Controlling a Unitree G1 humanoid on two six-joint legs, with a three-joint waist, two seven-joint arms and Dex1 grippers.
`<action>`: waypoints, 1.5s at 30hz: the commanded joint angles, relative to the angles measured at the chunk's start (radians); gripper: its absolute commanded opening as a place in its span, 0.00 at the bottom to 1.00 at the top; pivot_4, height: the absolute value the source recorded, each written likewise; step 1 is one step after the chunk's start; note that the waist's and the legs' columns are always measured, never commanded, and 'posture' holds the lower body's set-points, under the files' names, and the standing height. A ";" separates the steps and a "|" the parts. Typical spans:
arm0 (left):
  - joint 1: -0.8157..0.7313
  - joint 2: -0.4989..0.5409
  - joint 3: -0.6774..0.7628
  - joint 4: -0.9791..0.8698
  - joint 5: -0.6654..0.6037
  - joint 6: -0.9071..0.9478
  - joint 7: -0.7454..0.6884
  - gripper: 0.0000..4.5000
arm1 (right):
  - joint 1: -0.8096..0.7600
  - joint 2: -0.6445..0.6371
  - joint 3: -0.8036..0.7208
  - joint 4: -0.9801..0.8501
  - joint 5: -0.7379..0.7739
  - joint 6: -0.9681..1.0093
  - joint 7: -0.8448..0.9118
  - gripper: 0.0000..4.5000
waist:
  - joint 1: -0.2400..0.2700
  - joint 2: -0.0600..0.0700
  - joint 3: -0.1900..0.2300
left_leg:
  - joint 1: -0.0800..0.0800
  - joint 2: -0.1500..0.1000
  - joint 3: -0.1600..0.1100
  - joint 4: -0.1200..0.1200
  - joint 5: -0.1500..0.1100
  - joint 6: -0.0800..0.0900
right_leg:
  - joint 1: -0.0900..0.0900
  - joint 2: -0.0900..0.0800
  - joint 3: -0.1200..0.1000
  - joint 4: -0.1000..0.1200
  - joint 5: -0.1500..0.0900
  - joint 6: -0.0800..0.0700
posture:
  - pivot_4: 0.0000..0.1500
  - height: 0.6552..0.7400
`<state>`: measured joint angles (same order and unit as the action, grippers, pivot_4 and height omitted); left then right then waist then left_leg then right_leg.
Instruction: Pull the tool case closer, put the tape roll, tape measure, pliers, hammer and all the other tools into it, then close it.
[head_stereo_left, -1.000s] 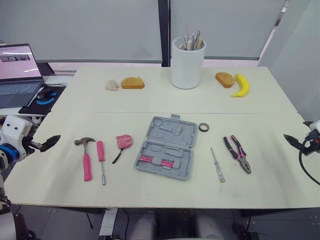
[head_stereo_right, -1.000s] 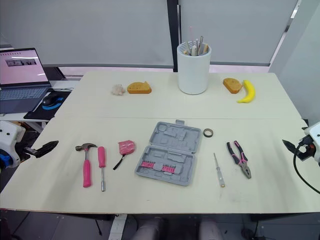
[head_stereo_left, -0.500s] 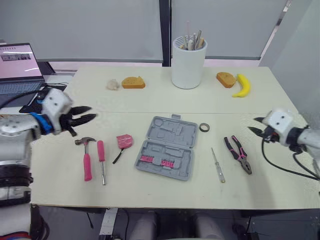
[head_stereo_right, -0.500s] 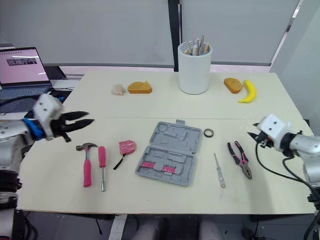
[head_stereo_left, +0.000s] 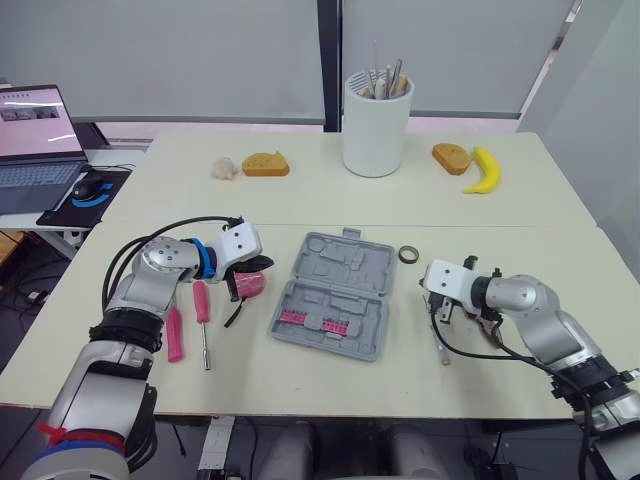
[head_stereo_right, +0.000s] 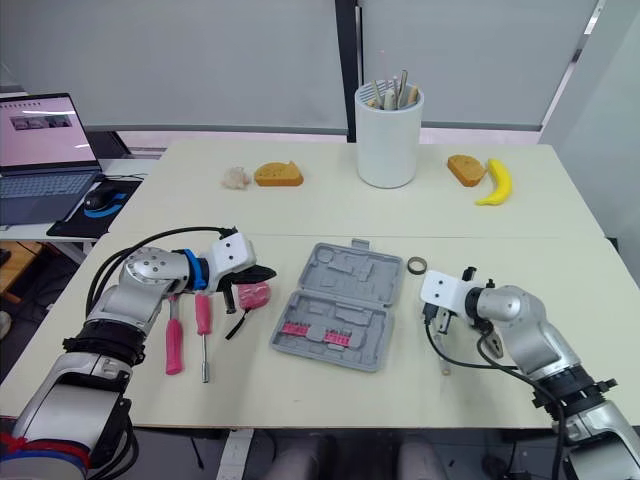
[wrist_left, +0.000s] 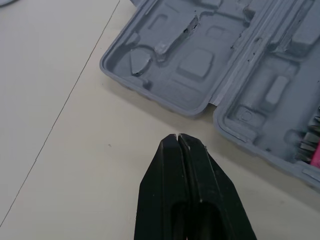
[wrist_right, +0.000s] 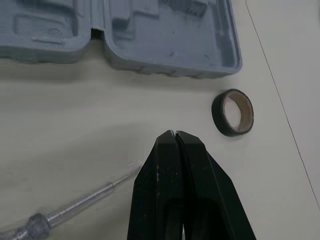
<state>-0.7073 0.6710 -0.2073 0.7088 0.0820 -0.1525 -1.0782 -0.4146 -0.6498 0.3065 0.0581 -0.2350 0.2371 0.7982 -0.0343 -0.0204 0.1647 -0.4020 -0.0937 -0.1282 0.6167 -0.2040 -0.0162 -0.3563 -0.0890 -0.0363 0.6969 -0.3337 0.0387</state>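
Step, judged: approach to pull case (head_stereo_left: 332, 294) closer | left gripper (wrist_left: 177, 136), right gripper (wrist_right: 175, 134): fingers pressed together, empty, flanking case | next: open, seize case edges.

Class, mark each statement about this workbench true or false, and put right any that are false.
1. The tool case lies open on the table. True.
2. The tape roll sits inside the case. False: it lies on the table beside the case's lid.
3. The left gripper and the right gripper are both shut, with nothing between their fingers. True.
4. The banana stands in the white container. False: it lies on the table next to a piece of bread.
5. The pink tape measure lies on the table at the case's left side. True.
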 joint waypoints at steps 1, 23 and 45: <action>-0.023 -0.023 -0.020 0.039 0.039 -0.039 0.028 0.00 | -0.030 0.027 0.018 -0.041 -0.019 0.061 0.005 0.00 | 0.002 0.000 0.000 | 0.000 0.000 0.000 0.000 0.000 0.000 | 0.000 0.000 0.000 0.000 0.000 0.000 | 1.00 1.00; -0.114 -0.128 -0.075 0.240 0.160 -0.090 0.123 0.00 | -0.095 0.106 0.114 0.044 -0.063 0.141 0.048 0.00 | 0.002 -0.001 0.001 | -0.001 -0.001 -0.001 0.002 0.000 0.000 | 0.000 0.001 -0.001 0.001 0.000 0.000 | 1.00 1.00; 0.033 -0.190 -0.070 -0.046 0.114 0.073 0.055 0.00 | -0.100 0.180 0.137 0.070 -0.061 0.110 0.059 0.00 | 0.002 -0.001 0.001 | 0.000 -0.001 -0.002 0.004 0.000 0.000 | 0.001 0.001 -0.001 0.001 0.000 0.000 | 1.00 1.00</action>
<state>-0.6893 0.5074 -0.2656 0.7385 0.2319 -0.0906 -0.9949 -0.5011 -0.4771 0.4381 0.1719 -0.3007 0.3768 0.8493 -0.0328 -0.0215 0.1653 -0.4024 -0.0943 -0.1305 0.6209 -0.2040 -0.0165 -0.3557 -0.0878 -0.0369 0.6977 -0.3336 0.0389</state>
